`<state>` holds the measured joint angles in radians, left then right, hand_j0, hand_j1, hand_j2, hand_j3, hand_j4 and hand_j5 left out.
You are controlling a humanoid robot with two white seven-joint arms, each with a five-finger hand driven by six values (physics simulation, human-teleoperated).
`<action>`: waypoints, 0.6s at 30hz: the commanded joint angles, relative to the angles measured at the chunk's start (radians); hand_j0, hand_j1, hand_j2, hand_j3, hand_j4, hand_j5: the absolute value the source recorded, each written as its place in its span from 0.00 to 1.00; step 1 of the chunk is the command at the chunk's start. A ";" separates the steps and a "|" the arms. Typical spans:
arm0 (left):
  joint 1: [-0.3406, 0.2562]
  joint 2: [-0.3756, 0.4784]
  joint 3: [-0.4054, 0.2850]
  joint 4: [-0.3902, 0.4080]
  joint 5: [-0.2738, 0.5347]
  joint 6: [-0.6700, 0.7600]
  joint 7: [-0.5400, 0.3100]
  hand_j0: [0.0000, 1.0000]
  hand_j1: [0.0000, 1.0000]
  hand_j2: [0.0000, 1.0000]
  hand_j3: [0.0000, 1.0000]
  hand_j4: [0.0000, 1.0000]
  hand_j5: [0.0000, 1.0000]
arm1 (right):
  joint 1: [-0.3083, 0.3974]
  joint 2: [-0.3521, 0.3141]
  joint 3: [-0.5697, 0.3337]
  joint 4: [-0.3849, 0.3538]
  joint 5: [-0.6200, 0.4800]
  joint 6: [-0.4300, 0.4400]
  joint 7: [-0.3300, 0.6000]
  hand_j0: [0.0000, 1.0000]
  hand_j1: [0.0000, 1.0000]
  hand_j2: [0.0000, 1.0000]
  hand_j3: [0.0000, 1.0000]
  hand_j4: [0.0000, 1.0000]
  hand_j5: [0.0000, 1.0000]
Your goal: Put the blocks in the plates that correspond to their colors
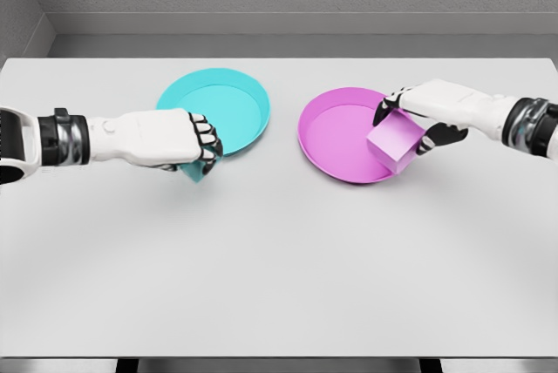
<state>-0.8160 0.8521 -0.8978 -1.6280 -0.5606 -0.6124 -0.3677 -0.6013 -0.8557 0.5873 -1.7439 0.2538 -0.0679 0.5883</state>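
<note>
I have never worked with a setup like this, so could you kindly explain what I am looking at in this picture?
This is a simulator's render, seen from a camera on a humanoid robot's head, looking down at a grey table. The two white arms are the robot's own.

The left hand comes in from the left, its fingers curled around a teal block that is mostly hidden, at the near edge of the teal plate.

The right hand comes in from the right and grips a pink block, tilted, over the pink plate. Whether that block touches the plate, I cannot tell.
</note>
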 commanded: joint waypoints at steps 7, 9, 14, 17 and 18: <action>-0.054 -0.159 -0.001 0.209 -0.013 0.002 0.000 0.47 0.47 0.47 0.47 0.47 0.47 | -0.012 0.043 0.016 0.006 -0.011 0.123 -0.018 0.56 0.56 0.56 0.56 0.56 0.56; -0.057 -0.171 0.000 0.235 -0.016 0.002 0.000 0.48 0.48 0.48 0.48 0.48 0.48 | -0.021 0.058 0.022 0.007 -0.011 0.135 -0.018 0.56 0.56 0.56 0.56 0.56 0.56; -0.098 -0.243 0.000 0.347 -0.044 0.002 0.000 0.48 0.48 0.48 0.48 0.48 0.48 | -0.069 0.107 0.058 0.061 -0.011 0.140 -0.018 0.56 0.56 0.56 0.56 0.56 0.56; -0.111 -0.280 0.000 0.405 -0.059 0.002 0.000 0.48 0.48 0.48 0.48 0.48 0.48 | -0.077 0.116 0.071 0.060 -0.011 0.189 -0.019 0.56 0.56 0.56 0.56 0.56 0.56; -0.112 -0.292 0.000 0.433 -0.059 0.002 0.000 0.49 0.49 0.49 0.49 0.49 0.49 | -0.077 0.119 0.072 0.060 -0.013 0.200 -0.027 0.56 0.56 0.56 0.56 0.56 0.56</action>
<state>-0.9342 0.5860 -0.8990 -1.2417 -0.6187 -0.6132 -0.3699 -0.6780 -0.7452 0.6520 -1.6890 0.2427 0.1137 0.5666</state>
